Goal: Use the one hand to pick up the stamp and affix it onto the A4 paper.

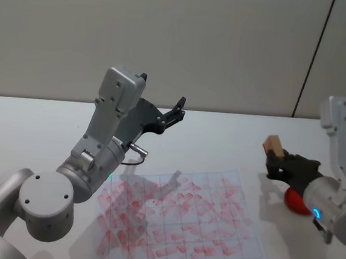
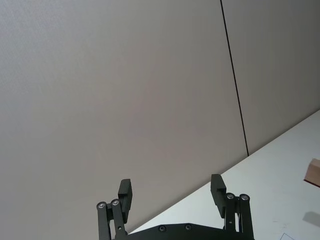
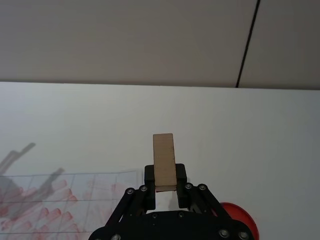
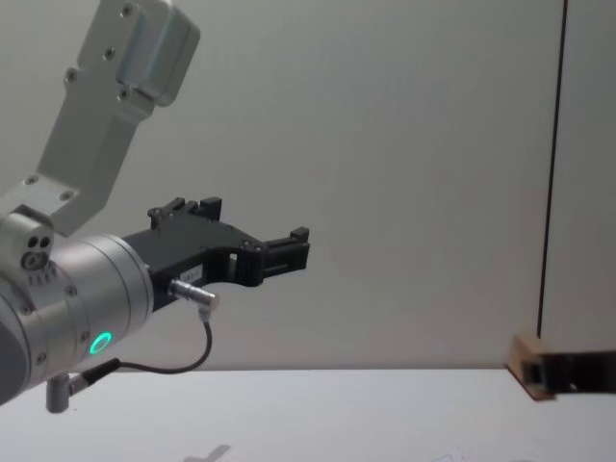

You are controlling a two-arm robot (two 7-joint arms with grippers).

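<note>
1. My left gripper (image 1: 178,109) is held raised over the table (image 1: 28,123), toward 11 o'clock of the A4 paper (image 1: 180,218). It is aimed up at the wall, with its fingers (image 2: 125,192) spread wide and nothing between them. I judge it parked there so that the sheet below stays free for the other arm.

2. The A4 paper lies flat at the middle of the table. Its printed grid is already crowded with red marks, densest toward its 9 o'clock side. The cells near its 3 o'clock edge look thinner, so I would aim a new print there.

3. My right gripper (image 1: 276,161) hangs at about 3 o'clock of the paper, just off its right edge. It is clamped on the stamp (image 1: 273,144), a light brown wooden block. In the right wrist view the stamp (image 3: 164,160) stands up out of the closed jaws, with most of its length projecting past the fingertips (image 3: 181,175). I judge this grip leaves one end free to meet the sheet, though which face carries the ink I cannot tell.

4. The red ink pad (image 1: 297,202) sits on the table at roughly 5 o'clock of the stamp, partly behind my right wrist. The block is lifted clear of it. I judge the pick done and the carry toward the paper as the step in hand.

5. In the chest view the stamp (image 4: 527,368) rides above the tabletop, so a descent is still needed.
</note>
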